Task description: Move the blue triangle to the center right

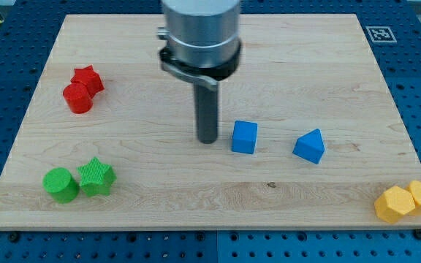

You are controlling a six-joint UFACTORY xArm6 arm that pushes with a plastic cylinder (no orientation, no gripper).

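Observation:
The blue triangle (pixel 310 146) lies on the wooden board (pixel 210 193) right of the middle. A blue cube (pixel 244 136) sits to its left, with a gap between them. My tip (pixel 207 139) rests on the board just left of the blue cube, a small gap apart from it. The cube lies between my tip and the blue triangle. The rod rises from the tip to the arm's grey cylinder (pixel 199 33) at the view's top.
A red star (pixel 88 78) and a red cylinder (pixel 77 98) touch at the upper left. A green cylinder (pixel 61 184) and a green star (pixel 96 177) sit at the lower left. Two yellow blocks (pixel 406 201) sit at the lower right corner.

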